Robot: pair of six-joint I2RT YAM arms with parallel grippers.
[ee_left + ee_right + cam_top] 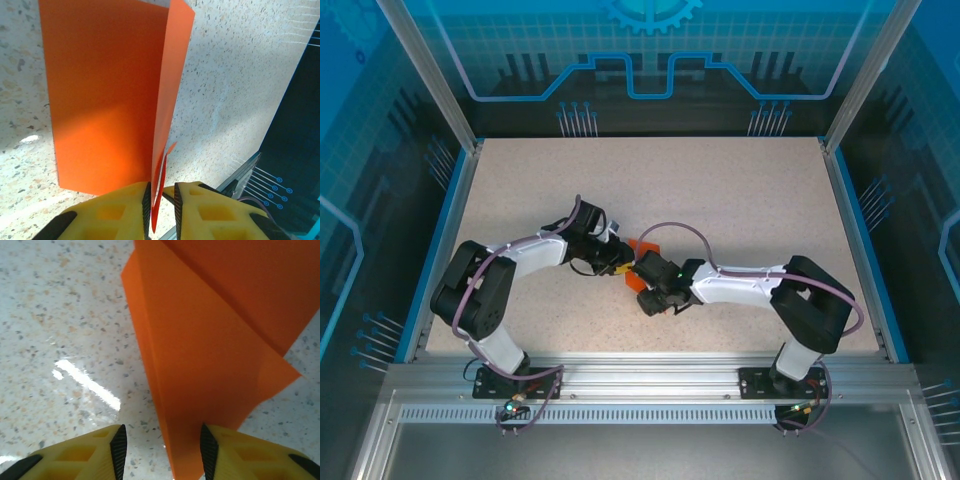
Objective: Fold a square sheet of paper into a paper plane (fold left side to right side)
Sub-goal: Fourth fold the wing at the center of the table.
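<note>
1. The orange paper (640, 247), folded into layers with one flap standing up, lies near the middle of the speckled table (740, 200), between the two arms' tips.
2. The left gripper (161, 187) has its yellow fingers (115, 210) drawn almost together around the paper's raised edge; a sliver of gap shows on one side, so I cannot tell whether they truly pinch it.
3. The right gripper (160, 432) stands partly open, holding nothing. The paper's narrow end lies between its jaws, against one pad and apart from the other.
4. Both arms reach inward from the near edge.
</note>
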